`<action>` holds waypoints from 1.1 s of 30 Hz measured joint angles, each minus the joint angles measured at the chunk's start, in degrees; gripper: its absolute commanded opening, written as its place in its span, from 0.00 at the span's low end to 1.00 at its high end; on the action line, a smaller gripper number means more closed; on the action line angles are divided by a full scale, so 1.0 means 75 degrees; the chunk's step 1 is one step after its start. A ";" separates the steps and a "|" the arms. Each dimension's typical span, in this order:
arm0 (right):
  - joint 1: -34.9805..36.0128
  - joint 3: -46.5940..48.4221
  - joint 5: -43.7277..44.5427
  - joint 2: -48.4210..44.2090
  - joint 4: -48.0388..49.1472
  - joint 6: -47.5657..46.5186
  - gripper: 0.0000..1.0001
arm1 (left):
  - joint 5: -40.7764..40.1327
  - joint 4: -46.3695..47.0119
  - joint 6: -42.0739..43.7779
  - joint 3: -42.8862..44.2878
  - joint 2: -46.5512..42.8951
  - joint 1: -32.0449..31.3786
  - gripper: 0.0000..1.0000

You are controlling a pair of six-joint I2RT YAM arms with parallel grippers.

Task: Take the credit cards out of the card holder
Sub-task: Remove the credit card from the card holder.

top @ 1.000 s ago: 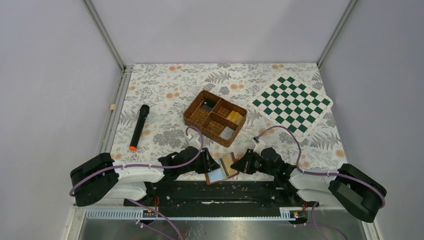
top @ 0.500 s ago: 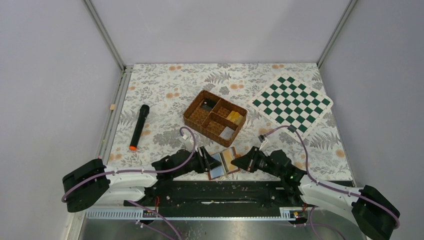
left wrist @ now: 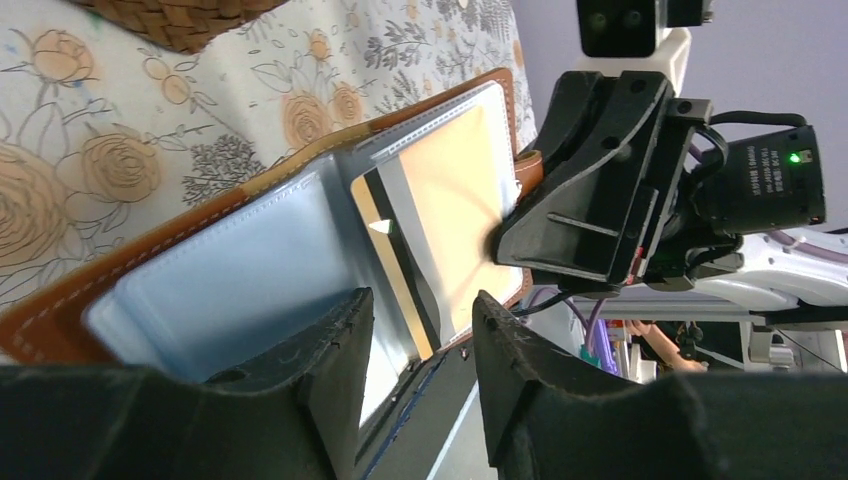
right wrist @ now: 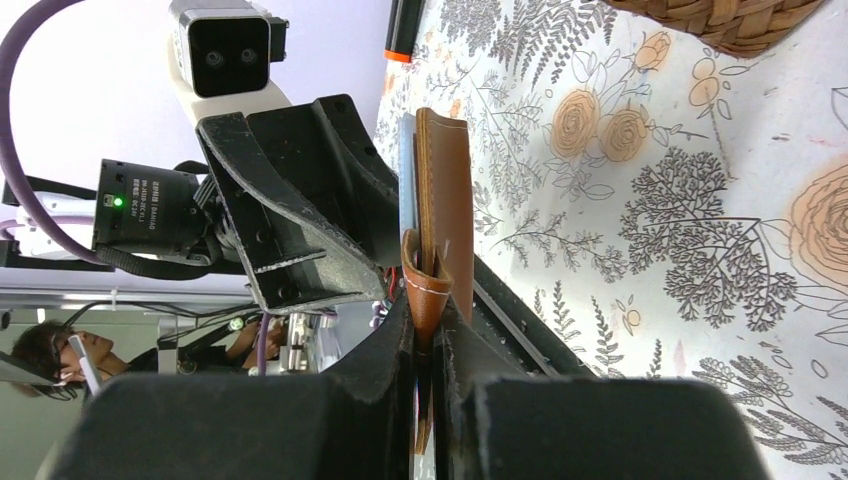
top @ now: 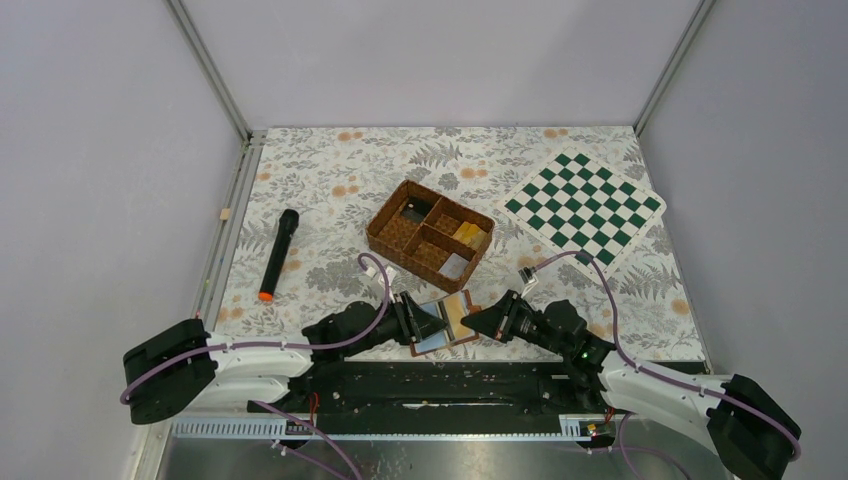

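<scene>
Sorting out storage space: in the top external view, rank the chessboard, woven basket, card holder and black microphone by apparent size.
1. chessboard
2. woven basket
3-4. card holder and black microphone: no clear order; the microphone looks longer, the holder wider.

The table (top: pixel 330 165) before me wears a floral cloth; on it lie a woven basket (top: pixel 430 234), a green-white chessboard (top: pixel 585 210) and a black microphone (top: pixel 278 255) with orange end
</scene>
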 measured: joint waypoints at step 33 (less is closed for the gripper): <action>-0.0044 0.0000 -0.0149 -0.0187 0.0831 0.0641 0.13 | -0.0090 0.2993 -0.0463 -0.0941 0.0329 -0.0210 0.00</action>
